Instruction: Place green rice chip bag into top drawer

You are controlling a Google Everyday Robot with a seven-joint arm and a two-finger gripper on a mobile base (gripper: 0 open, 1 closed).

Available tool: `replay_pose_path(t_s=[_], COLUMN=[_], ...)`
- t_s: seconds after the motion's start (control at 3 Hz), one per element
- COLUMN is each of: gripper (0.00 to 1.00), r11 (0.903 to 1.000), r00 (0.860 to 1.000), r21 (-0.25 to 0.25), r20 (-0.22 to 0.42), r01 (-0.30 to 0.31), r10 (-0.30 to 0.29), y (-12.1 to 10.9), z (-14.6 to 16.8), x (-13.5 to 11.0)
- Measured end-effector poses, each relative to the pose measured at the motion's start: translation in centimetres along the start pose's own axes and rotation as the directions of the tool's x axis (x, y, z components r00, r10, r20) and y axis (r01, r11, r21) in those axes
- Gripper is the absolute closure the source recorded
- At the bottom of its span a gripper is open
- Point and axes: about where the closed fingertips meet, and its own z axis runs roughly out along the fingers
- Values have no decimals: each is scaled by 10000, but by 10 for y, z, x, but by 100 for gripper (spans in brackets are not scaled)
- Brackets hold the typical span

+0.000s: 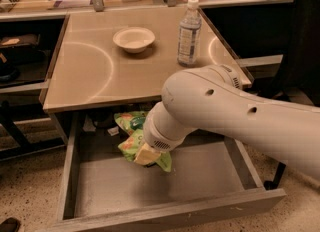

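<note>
placing step: my gripper [148, 154] is at the crinkled light-green foil rice chip bag [131, 123], over the rear of the open grey wood-grain top drawer [67, 176]; i cannot tell its grip; next, lower and release.

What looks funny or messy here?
Only the green rice chip bag: it is crumpled and bunched against the end effector, which is above the open top drawer, near its back. The bowl and bottle stand upright; nothing looks spilled.
</note>
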Motion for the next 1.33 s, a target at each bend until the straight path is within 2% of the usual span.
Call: replay_pose_path(t_s=[0.67,1.33], gripper=[100,100], r11=[9973,9950], r00=[9982,9920], r21=[-722,-987], r20=[598,1235], r01=[136,-142], r10=[-92,264], y=[-9,-2], z=[58,93], x=[-3,0])
